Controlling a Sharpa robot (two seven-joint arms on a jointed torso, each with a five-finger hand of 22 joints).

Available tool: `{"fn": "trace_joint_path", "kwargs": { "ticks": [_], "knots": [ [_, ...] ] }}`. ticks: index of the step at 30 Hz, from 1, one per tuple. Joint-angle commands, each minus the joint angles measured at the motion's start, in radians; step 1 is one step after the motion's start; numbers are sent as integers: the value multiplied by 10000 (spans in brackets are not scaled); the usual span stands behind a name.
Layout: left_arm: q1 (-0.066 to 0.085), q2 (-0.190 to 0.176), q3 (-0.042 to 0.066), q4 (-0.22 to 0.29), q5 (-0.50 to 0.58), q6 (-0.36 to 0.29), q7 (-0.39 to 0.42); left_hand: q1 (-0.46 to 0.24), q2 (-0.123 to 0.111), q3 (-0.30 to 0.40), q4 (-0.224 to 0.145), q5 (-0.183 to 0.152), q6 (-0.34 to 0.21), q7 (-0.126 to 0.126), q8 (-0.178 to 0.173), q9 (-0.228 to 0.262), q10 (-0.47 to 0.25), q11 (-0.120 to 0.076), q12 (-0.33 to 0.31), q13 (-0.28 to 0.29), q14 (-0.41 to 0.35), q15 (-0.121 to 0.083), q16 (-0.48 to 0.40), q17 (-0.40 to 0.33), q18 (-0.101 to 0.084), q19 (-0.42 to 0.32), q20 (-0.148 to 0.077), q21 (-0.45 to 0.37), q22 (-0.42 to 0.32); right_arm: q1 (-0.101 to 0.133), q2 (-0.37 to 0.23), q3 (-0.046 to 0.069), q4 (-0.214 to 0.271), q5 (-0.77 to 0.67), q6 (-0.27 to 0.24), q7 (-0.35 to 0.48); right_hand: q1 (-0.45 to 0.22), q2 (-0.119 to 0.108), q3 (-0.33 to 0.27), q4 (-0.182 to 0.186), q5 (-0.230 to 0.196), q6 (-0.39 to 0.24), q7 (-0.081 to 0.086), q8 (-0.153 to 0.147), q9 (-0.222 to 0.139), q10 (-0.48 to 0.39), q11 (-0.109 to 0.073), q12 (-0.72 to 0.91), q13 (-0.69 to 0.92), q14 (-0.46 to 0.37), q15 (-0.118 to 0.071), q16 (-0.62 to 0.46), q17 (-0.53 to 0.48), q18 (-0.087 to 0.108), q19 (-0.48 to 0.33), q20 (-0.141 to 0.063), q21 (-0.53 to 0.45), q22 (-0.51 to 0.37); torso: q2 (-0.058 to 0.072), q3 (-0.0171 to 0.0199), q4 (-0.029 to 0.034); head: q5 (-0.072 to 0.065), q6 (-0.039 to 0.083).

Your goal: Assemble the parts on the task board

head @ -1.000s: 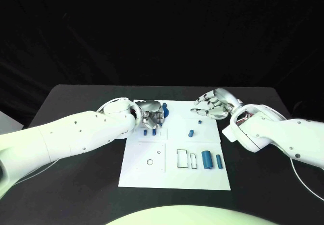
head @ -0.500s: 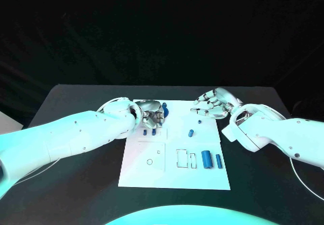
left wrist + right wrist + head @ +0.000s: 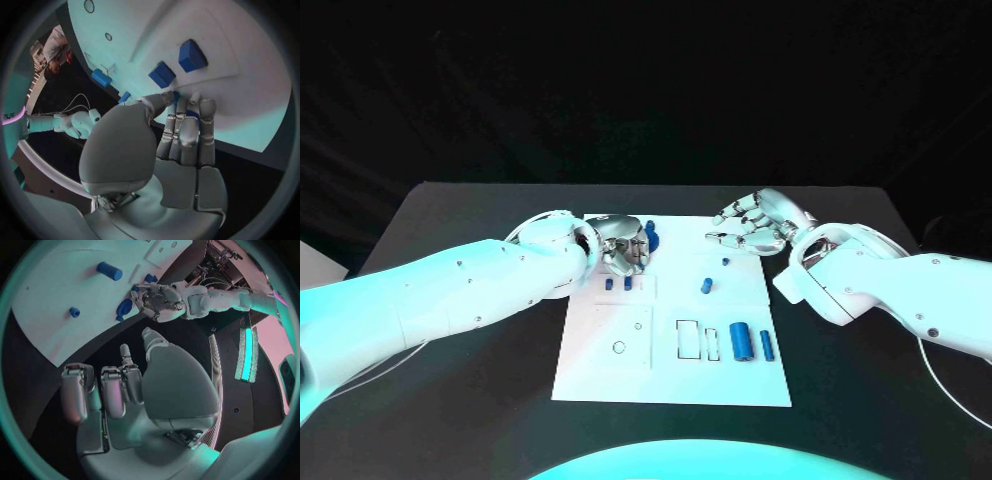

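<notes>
Setting: black tabletop point(image 3: 473, 390) before a dark backdrop, seen from above.
Task board: white task board point(image 3: 625, 375) lies in the middle of the frame.
Left hand: left hand point(image 3: 625, 250) rests at the board's upper left corner; its fingers point(image 3: 187, 125) lie close together, tips down on the board around something blue; whether they hold it, I cannot tell.
Right hand: right hand point(image 3: 756, 224) hovers at the board's upper right corner, fingers point(image 3: 115, 390) curled partway, apart, holding nothing.
Parts near left hand: two small blue parts point(image 3: 619, 283) stand just below the left hand.
Centre parts: two small blue parts sit at the board's middle right.
Lower parts: two blue cylinders point(image 3: 751, 343) lie side by side at the lower right, beside rectangular outlines.
</notes>
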Motion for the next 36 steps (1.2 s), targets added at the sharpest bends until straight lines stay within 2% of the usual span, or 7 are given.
{"fn": "trace_joint_path", "kwargs": {
  "ticks": [1,4,10,15,20,26,36],
  "knots": [
    [-45,-53,-11,17,148,-310,123,-8,107,4,-98,9,87,-3,-60,9,106,7,-75,-13,56,4,44,-7,-9,70,7,59,25,-7,3,1,10,-48,35,117,32,30,69,-17,48,-15,-24,56,1,36,-48,-55,1608,857,-79,-59,1864,129,558,-62,-18,1997,-2,-3,0,-12,10],
    [-52,-116,-4,84,211,-448,178,-49,100,2,-118,9,108,11,-92,12,135,19,-121,-22,65,13,44,-16,-11,69,6,76,38,-7,-8,1,23,-48,31,116,32,30,69,-17,48,-15,-24,56,1,36,-48,-55,1608,857,-79,-59,1864,129,558,-62,-18,1997,5,-2,6,-19,34],
    [-58,-336,108,370,446,-614,279,-93,90,-5,-134,7,122,18,-125,14,161,26,-167,-31,83,20,52,1,-15,78,7,97,61,-7,-21,1,28,-48,29,115,32,30,69,-17,48,-15,-24,56,1,36,-48,-55,1608,857,-79,-59,1864,129,558,-62,-18,1997,4,-10,9,-27,35],
    [-58,-701,300,810,776,-614,274,-135,85,-11,-146,7,139,25,-154,18,186,32,-212,-39,89,27,51,-12,-16,79,8,108,72,-7,-36,1,32,-49,28,114,32,30,69,-17,48,-15,-24,56,1,36,-48,-55,1608,857,-79,-59,1864,129,558,-62,-18,1997,-15,10,17,-29,19],
    [-53,-1151,467,1228,1051,-508,146,-180,84,-19,-149,7,165,26,-175,24,215,33,-248,-45,104,30,58,1,-21,90,11,123,92,-7,-52,1,30,-49,27,111,32,30,69,-17,48,-15,-24,56,1,36,-48,-55,1608,857,-79,-59,1864,129,558,-62,-18,1997,-28,12,42,-25,26],
    [-52,-1335,511,1257,1142,-322,27,-213,86,-24,-149,6,183,23,-189,29,235,31,-275,-48,109,31,59,-6,-25,100,14,134,109,-9,-44,1,10,-49,35,108,32,30,69,-17,48,-15,-24,56,1,36,-48,-55,1608,857,-79,-59,1864,129,558,-62,-18,1997,-7,3,33,11,31],
    [-58,-1246,506,1001,1063,-164,-164,-221,86,-26,-152,6,190,21,-193,31,242,29,-283,-49,117,30,64,10,-27,108,15,141,120,-16,-31,1,0,-49,38,106,32,30,69,-17,48,-15,-24,56,1,36,-48,-55,1608,857,-79,-59,1864,129,558,-62,-18,1997,17,-9,-8,57,30]
  ]
}}
